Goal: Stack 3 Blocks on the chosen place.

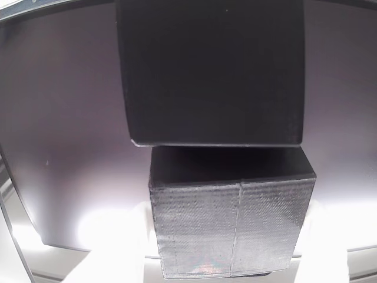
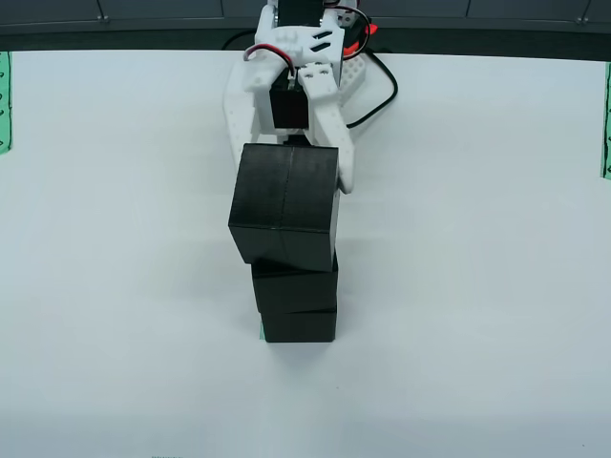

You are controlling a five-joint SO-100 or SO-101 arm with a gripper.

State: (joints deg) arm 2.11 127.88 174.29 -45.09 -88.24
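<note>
from above, white fingers (image 2: 346, 157) flank the top block (image 2: 284, 202), tilted on two stacked blocks (image 2: 296, 301).

white tabletop (image 2: 496, 286) | dark back edge (image 2: 143, 33) | even lighting

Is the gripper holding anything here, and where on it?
Yes: the gripper holds the top block by its two opposite side faces, above the other two.

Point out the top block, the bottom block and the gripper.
top block (image 2: 284, 215): view from above, middle of its top face.
bottom block (image 2: 300, 326): view from above, front side face under the stack.
gripper (image 2: 291, 153): view from above, between the white fingers behind the top block.
</note>
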